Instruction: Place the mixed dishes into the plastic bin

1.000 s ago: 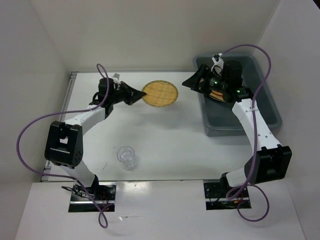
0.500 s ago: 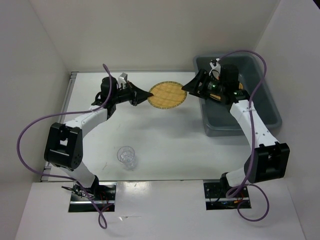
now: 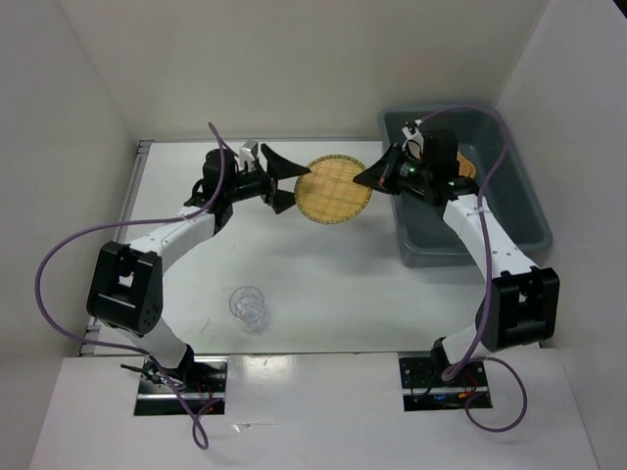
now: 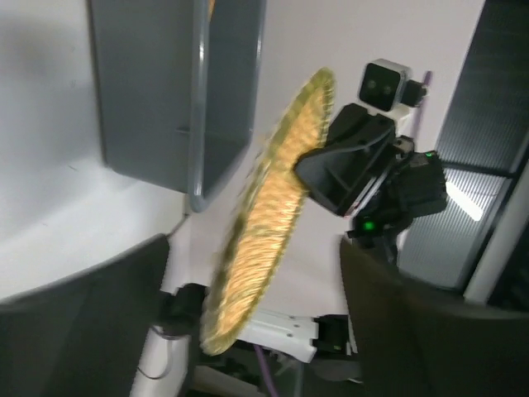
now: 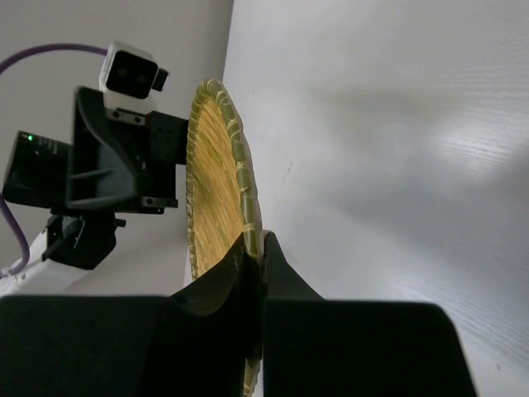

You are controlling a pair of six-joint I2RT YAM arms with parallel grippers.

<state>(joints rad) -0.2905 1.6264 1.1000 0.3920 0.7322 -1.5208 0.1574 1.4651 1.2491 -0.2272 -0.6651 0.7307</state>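
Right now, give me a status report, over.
Right hand shut on round woven plate rim, beside plastic bin. Left hand open, off it. Clear cup on table, out of the way.

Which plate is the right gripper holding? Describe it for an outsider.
Find the blue-grey bin on the right of the table. Just off its left wall, the right gripper pinches the rim of a round tan woven plate. Every other plate visible lies inside the bin.

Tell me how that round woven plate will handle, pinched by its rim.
The round plate is probably stiff: it shows flat though the right claw pinches only its rim. Likely light, since that one pinch carries it. It might pivot or slip, gripped so far off-centre.
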